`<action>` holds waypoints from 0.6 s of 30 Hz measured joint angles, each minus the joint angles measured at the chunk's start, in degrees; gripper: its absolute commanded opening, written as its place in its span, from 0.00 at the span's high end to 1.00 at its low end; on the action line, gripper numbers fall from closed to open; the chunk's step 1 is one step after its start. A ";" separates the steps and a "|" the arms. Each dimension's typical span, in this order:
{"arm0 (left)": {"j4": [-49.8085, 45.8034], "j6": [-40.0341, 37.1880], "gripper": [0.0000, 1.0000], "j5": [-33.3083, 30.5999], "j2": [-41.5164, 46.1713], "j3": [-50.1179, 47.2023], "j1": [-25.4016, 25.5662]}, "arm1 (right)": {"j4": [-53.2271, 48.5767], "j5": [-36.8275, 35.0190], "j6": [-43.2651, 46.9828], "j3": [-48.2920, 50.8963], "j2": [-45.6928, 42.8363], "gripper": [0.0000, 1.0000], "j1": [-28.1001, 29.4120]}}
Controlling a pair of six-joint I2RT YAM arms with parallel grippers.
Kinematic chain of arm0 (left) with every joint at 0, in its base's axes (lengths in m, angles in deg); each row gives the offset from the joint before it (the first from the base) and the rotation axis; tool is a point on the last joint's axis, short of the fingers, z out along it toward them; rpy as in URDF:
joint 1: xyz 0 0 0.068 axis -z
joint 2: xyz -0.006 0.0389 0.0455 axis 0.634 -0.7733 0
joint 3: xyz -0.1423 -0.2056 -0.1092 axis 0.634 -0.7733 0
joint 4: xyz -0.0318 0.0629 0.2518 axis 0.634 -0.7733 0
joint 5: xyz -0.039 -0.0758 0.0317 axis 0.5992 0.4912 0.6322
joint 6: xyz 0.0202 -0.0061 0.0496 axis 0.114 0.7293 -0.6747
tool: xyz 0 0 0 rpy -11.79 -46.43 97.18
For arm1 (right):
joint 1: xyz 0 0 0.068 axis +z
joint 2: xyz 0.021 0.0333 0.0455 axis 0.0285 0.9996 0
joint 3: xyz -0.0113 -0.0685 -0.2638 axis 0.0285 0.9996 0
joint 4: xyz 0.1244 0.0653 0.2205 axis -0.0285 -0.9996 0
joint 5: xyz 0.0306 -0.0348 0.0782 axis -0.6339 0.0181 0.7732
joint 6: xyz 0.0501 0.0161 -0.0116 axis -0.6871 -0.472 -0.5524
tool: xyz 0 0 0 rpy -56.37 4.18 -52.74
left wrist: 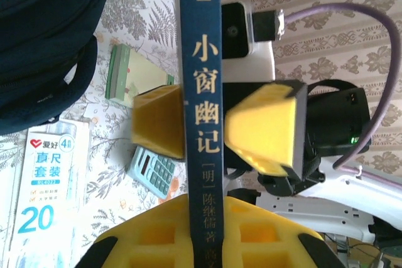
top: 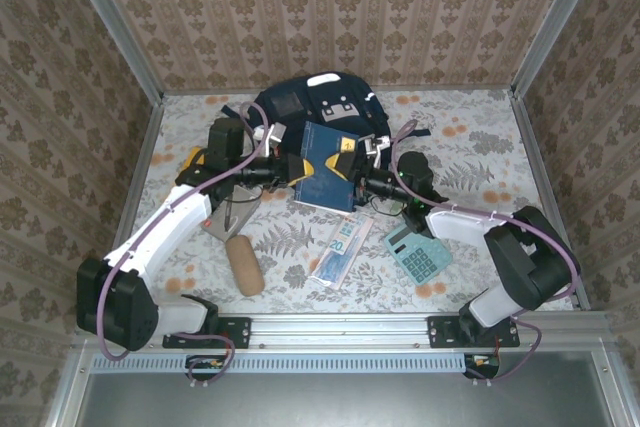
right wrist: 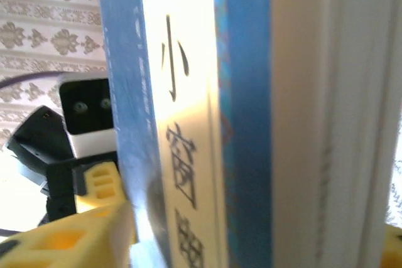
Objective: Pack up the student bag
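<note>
The student bag (top: 320, 107), dark navy with white-grey patches, lies at the back centre of the table, its edge also in the left wrist view (left wrist: 44, 36). In front of it a blue book (top: 325, 172) hangs above the table between both grippers. My left gripper (top: 297, 169) is shut on the book's left end, and my right gripper (top: 350, 162) is closing on its right end. In the left wrist view the book's spine (left wrist: 204, 111) runs up from my left gripper (left wrist: 204, 236) through the right gripper's yellow fingers (left wrist: 267, 127). The book's cover (right wrist: 239, 123) stands close in the right wrist view.
On the table in front lie a tan pencil case (top: 243, 264), a packet of rulers (top: 340, 247) and a light blue calculator (top: 420, 252). A green notebook (left wrist: 135, 76) lies beside the bag. A yellow item (top: 193, 159) sits at the left. Patterned walls close in three sides.
</note>
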 measured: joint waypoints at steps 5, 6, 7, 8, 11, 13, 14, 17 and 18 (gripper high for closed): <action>-2.23 -1.75 0.98 0.72 -2.43 0.09 -0.07 | 0.68 2.45 0.09 0.26 -0.09 1.00 -0.74; -2.69 -2.21 0.88 0.81 -3.21 0.37 -0.07 | 0.52 2.56 0.04 0.46 -0.09 1.00 -0.85; -3.13 -2.80 0.78 0.92 -3.80 0.74 0.00 | 0.28 2.56 0.17 0.74 -0.09 1.00 -1.05; -3.93 -3.65 0.66 0.96 -4.44 1.38 0.04 | 0.07 2.54 0.31 1.18 -0.24 1.00 -1.22; -8.48 -7.30 0.52 -0.04 -6.75 4.81 0.11 | -2.27 2.43 1.46 3.39 -2.67 1.00 -2.27; -11.47 -9.88 0.48 -2.05 -8.50 7.87 0.09 | -5.11 1.49 2.51 5.38 -5.70 1.00 -3.39; -12.90 -11.41 0.48 -3.43 -9.46 9.53 0.09 | -7.63 0.48 3.41 6.49 -8.09 1.00 -4.28; -16.13 -15.37 0.48 -7.76 -12.26 13.33 0.26 | -15.82 -3.43 6.56 8.39 -15.98 1.00 -6.84; -17.25 -17.05 0.47 -10.14 -13.57 14.71 0.44 | -19.15 -5.01 7.85 8.66 -19.06 1.00 -7.67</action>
